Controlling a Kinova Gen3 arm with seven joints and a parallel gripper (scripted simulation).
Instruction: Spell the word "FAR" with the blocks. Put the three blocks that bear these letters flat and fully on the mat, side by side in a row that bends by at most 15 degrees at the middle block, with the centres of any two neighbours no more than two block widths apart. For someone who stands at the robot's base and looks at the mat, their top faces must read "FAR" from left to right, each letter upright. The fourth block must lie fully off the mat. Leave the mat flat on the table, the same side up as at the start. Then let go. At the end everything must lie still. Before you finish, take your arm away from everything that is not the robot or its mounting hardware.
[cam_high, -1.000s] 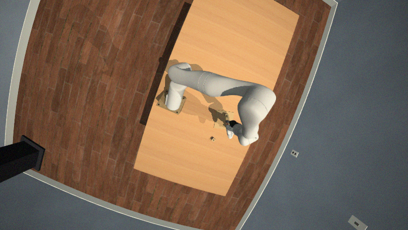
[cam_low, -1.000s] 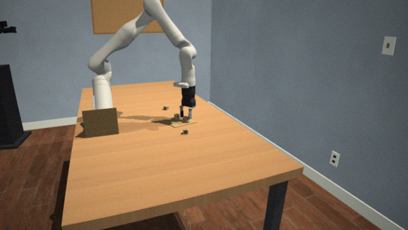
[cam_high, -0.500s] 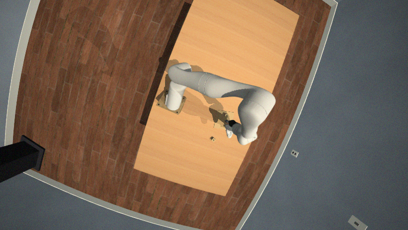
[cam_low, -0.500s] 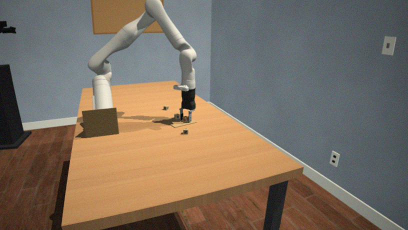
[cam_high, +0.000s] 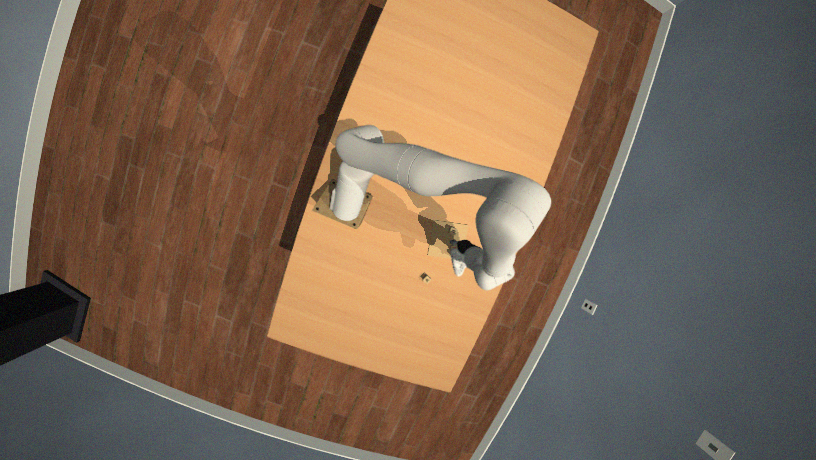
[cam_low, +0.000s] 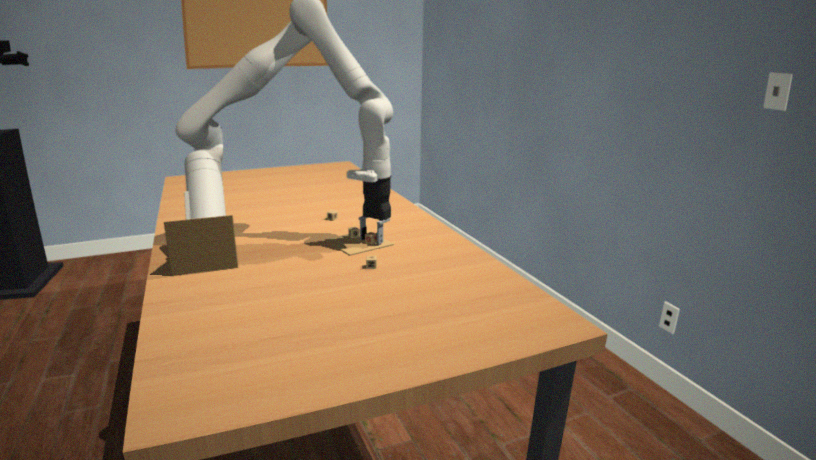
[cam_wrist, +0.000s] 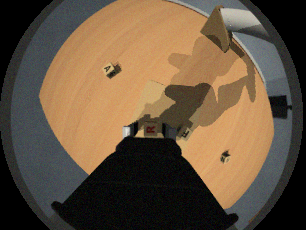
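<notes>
Claw: one two-finger gripper (cam_high: 453, 246) (cam_low: 372, 232) (cam_wrist: 149, 127), black-bodied, pointing down over the mat; fingers spread wide, gripping nothing.
Between the fingers: R block (cam_low: 371, 239) (cam_wrist: 151, 128), red letter uppermost, a narrow space visible on either side in the wrist view; seated on the mat.
Just beside the gripper, on the robot's left: second block (cam_high: 452, 230) (cam_low: 354, 233) (cam_wrist: 185, 132), dark letter on top, apparently F; also on the mat, outside the fingers.
Beneath both: mat (cam_high: 437, 250) (cam_low: 351, 251) (cam_wrist: 152, 90), thin, pale, lying flat on the table, partly under the arm's shadow.
Off the mat, to the robot's right: A block (cam_high: 425, 277) (cam_low: 371, 263) (cam_wrist: 109, 69), dark letter on its upper face, resting on the table well apart from the gripper.
Off the mat, to the robot's left: fourth block (cam_low: 332, 216) (cam_wrist: 225, 157), on the table; its letter is too small to tell.
Support: table (cam_high: 354, 320) (cam_low: 342, 342) (cam_wrist: 85, 100), light wood grain.
Above: arm (cam_high: 508, 228) (cam_low: 342, 62) (cam_wrist: 242, 20), pale grey, arched from its base to the gripper.
At the arm's foot: tan mounting plate (cam_high: 360, 217) (cam_low: 200, 245) (cam_wrist: 214, 31).
Word status: A block outside the row; FAR incomplete.

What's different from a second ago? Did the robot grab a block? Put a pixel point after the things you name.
The gripper (cam_high: 454, 245) (cam_low: 371, 231) (cam_wrist: 149, 127) moved down around the R block (cam_low: 370, 239) (cam_wrist: 151, 128). It didn't grab or let go of anything: its fingers are open. The R block and the A block (cam_high: 425, 278) (cam_low: 371, 263) (cam_wrist: 108, 69) stayed put.
</notes>
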